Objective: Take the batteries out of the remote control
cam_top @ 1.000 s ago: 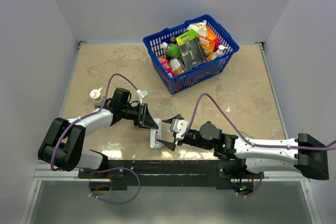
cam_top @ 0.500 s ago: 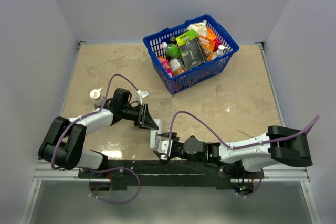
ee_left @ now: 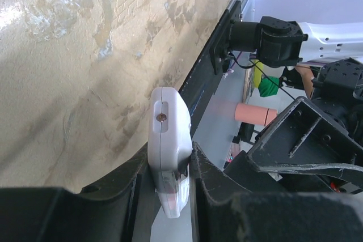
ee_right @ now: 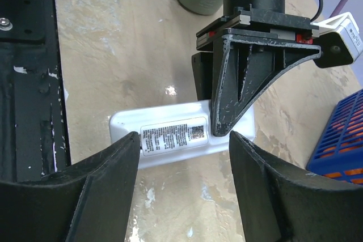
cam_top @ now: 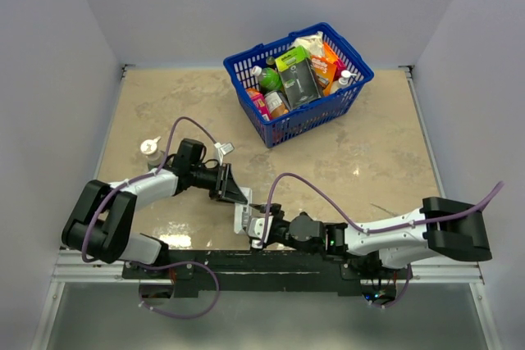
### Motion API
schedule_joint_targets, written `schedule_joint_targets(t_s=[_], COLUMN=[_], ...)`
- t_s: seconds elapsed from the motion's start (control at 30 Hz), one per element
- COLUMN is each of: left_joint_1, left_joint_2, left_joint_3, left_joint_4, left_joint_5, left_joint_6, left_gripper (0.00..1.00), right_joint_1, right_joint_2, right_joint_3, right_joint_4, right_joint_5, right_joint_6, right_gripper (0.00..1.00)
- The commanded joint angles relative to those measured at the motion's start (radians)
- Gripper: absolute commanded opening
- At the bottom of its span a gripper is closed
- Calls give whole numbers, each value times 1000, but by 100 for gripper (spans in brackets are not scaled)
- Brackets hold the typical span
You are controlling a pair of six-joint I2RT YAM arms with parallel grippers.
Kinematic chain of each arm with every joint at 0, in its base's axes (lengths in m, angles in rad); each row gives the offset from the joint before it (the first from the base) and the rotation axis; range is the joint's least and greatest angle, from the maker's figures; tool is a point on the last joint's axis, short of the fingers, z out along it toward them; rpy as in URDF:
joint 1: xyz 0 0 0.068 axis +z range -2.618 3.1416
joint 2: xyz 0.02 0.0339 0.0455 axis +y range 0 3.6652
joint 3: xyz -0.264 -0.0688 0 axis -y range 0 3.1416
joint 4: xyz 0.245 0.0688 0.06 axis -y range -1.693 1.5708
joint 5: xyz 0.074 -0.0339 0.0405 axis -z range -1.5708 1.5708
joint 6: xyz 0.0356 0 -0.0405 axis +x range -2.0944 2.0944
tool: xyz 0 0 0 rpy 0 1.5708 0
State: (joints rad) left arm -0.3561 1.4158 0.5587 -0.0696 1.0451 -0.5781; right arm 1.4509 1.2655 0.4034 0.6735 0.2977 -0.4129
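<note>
Over on the left, a little spray bottle (cam_top: 150, 151) sits on the table (cam_top: 164, 104), well out of the way and not part of this. Next along, the left gripper (cam_top: 235, 192) is clamped on one end of the remote (cam_top: 244, 219), pinching it by its front and back faces. The left wrist view shows the white body wedged tight between the two fingers (ee_left: 210, 174). The remote sits low over the table near the front edge, between the two arms. I can't tell if it's resting on the surface or lifted a hair.

Right of that, the right gripper (cam_top: 261, 227) has its jaws spread wide, in front of the remote with the label (ee_right: 173, 134) facing its camera. Its fingers are just beside the casing, and I can't say they're touching it. No batteries show in any view, so my guess is they're inside.

Handling-wise, I'd say it's a light, stiff bit of glossy plastic, so nothing to crush but easy to let slip or twist. I'd keep holding it by the front and back faces near the end, leaving the label free to work on. The cells will probably roll once they're out, so watch that front edge. The blue basket (cam_top: 312, 120) is at the back of the table and irrelevant here.
</note>
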Motion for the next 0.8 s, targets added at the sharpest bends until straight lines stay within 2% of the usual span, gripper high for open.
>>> schedule_joint_targets(t_s=[0.0,0.77], left_joint_1=[-4,-7], left_joint_2=[-5,17], left_joint_3=[14,9], left_joint_4=[13,25], left_joint_5=[46,55], left_joint_6=[26,21], left_gripper=[0,0], right_joint_1=[2,2], right_joint_2=[-17,55], right_joint_3=[-11,41], right_joint_4=[18,5], right_joint_5=[-12,-23], right_joint_6=[-10,-33], right_gripper=[66,61])
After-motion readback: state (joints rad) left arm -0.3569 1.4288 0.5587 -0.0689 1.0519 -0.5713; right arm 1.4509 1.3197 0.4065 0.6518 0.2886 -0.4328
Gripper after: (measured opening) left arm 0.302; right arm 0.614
